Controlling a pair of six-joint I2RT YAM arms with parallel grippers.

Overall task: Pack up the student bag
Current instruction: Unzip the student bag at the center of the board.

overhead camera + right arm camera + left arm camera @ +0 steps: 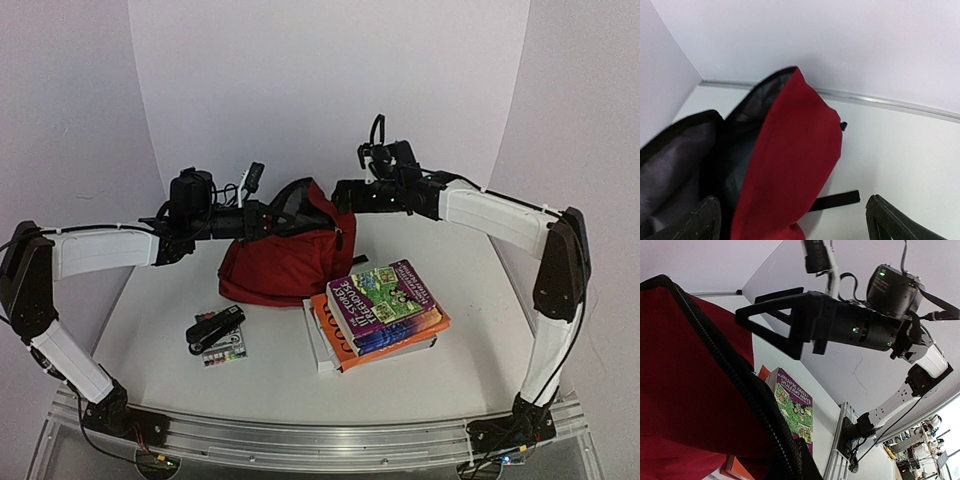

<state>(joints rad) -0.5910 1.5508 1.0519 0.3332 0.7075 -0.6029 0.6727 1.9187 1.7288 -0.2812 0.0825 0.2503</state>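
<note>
The student bag point(283, 262), dark red with black zipper edges, lies at the table's middle back with its mouth held up. My left gripper point(266, 218) is shut on the bag's left zipper rim point(747, 390), which fills the left wrist view. My right gripper point(346, 196) hovers open just right of the bag's top. In the right wrist view its fingers point(707, 217) stand wide apart, with the red flap point(790, 150) between them and untouched and the grey lining point(675, 160) showing at left. The left wrist view also shows the right gripper point(747, 307) open above the bag.
A stack of books lies right of the bag, a purple comic-cover book point(385, 295) on top of an orange one point(335, 340). A black stapler-like item point(215, 328) rests on a small box point(226, 350) at front left. White walls close in behind.
</note>
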